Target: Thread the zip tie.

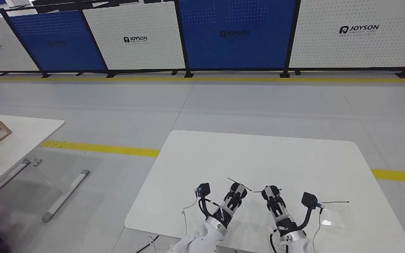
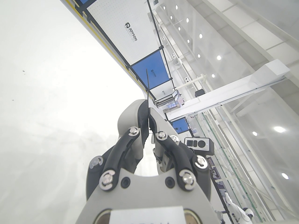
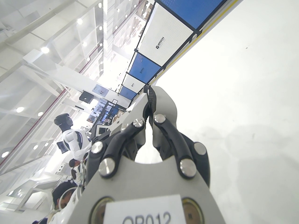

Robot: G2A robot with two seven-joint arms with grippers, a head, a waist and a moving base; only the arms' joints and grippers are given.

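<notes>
Both arms are sitting low over the near edge of the white tabletop [image 1: 253,152], side by side, tips pointing toward the far side. The left gripper [image 2: 148,108] is pinching the zip tie [image 2: 147,82], its pads [image 2: 143,120] closing tight on the thin black strip w/ no gap showing. The strip is sticking straight out past the fingertips, and a short bit is also running back btwn the fingers toward the wrist. In the top view the strip is crossing that gripper at a slant. One end is pointing toward the far side, the other at the right gripper [image 3: 149,94], stopping just short of it, so the two aren't touching as far as can be seen. The right gripper is standing closed too, dark pads pressing together. A thin black strip [image 3: 146,87] is poking out at its very tip too, one end pointing toward the left gripper. The two grippers are sitting near each other, tips apart. On the outer side of the right arm another thin black strip [image 1: 335,203] is lying flat on the tabletop, beside a clear plastic sheet or bag [image 1: 330,219]. Beyond the tabletop a yellow floor line [image 1: 101,148] is running across the grey floor, and blue & white pegboard panels [image 1: 234,35] are standing along the back.
</notes>
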